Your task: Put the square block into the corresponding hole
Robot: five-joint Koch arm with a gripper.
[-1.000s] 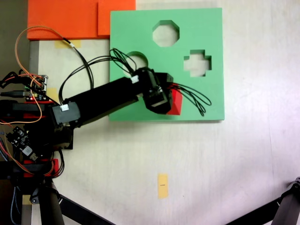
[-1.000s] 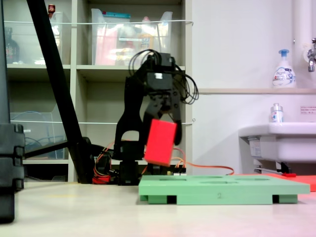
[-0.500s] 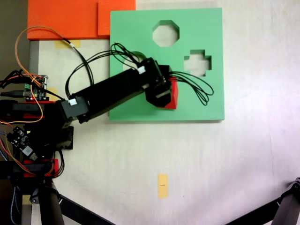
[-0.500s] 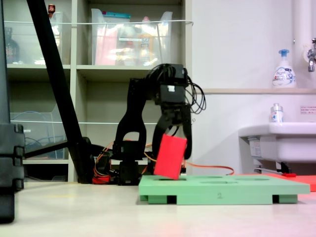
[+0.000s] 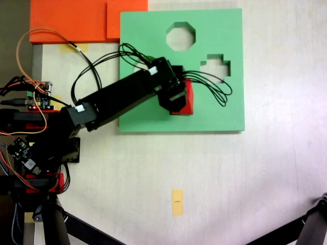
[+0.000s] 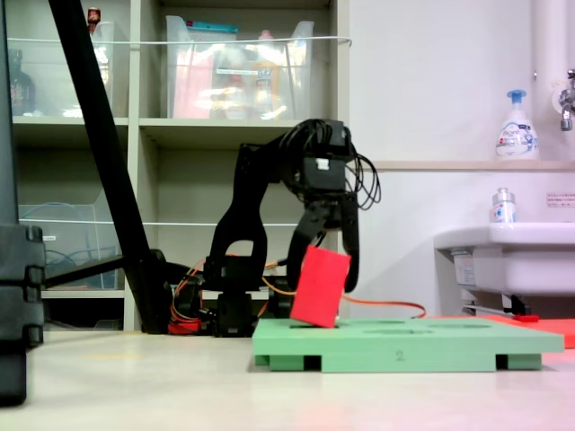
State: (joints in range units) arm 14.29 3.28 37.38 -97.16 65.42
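Note:
The red square block [image 5: 187, 100] [image 6: 320, 286] is held tilted, and my gripper [image 5: 176, 99] [image 6: 325, 260] is shut on it from above. Its lower corner touches or sits just inside the top of the green foam board [image 5: 219, 107] [image 6: 404, 343] near the board's left end in a fixed view from the side. The square cut-out is hidden under the block and my black wrist. From above, the block lies over the board's lower middle, below the octagonal hole [image 5: 180, 36] and left of the cross hole [image 5: 215, 69].
Orange foam sheets [image 5: 76, 20] lie at the top left beside the board. The arm's base and loose wires [image 5: 30, 102] fill the left edge. A small yellow tape mark [image 5: 177, 202] sits on the bare white table below. Tripod legs [image 5: 61, 224] stand at the bottom corners.
The gripper has carried the red block up and slightly left over the board and lowered it, so the block's bottom corner now meets the green surface.

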